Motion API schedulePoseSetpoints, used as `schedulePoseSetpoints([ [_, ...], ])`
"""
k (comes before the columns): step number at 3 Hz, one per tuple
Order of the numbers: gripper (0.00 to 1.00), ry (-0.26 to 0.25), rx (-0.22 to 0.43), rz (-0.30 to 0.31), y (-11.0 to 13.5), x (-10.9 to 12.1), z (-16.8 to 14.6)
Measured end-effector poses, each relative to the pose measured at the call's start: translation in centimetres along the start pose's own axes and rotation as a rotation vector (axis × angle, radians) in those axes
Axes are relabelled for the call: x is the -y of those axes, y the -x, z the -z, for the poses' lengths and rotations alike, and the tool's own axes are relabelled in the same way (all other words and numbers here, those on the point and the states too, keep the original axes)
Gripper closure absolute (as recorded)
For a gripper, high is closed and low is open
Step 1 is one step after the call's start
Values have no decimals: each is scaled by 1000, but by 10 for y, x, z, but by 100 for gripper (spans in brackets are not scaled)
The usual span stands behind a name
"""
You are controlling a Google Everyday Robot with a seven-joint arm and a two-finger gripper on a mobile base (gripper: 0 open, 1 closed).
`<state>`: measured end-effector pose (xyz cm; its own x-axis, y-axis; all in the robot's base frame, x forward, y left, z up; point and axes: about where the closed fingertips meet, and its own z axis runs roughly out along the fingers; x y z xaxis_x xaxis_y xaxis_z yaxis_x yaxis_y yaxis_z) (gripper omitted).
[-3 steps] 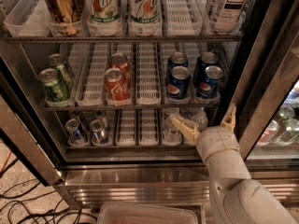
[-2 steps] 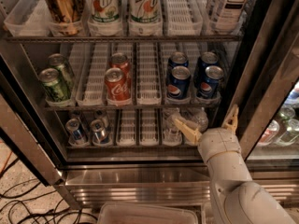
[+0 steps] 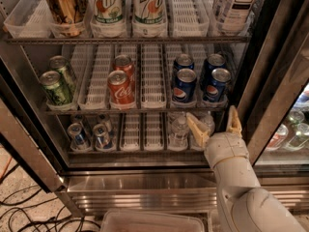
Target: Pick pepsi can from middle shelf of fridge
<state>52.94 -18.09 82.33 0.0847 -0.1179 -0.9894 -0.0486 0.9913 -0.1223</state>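
Note:
Several blue pepsi cans stand at the right of the middle shelf [image 3: 145, 109]; the front two are one pepsi can [image 3: 184, 86] and another [image 3: 216, 85], with two more behind them. My gripper [image 3: 215, 123] is open and empty, its tan fingers [image 3: 197, 128] spread just below the shelf's front edge, under the right front can. It touches no can. The fridge [image 3: 145, 180] stands open in front of me, with a steel base.
Green cans [image 3: 56, 87] and red Coca-Cola cans [image 3: 120, 87] stand on the left of the same shelf. Tall 7UP cans [image 3: 107, 6] are on the rack above. Small cans [image 3: 77, 134] and water bottles [image 3: 179, 129] are below. A dark door edge [image 3: 270, 81] rises at the right.
The gripper has started to close. The cans have not moved.

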Motion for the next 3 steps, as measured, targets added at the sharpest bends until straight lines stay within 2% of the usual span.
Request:
schedulePoseSetpoints([
  [1,33,0,0,0,0,0,0],
  [2,30,0,0,0,0,0,0],
  [3,39,0,0,0,0,0,0],
])
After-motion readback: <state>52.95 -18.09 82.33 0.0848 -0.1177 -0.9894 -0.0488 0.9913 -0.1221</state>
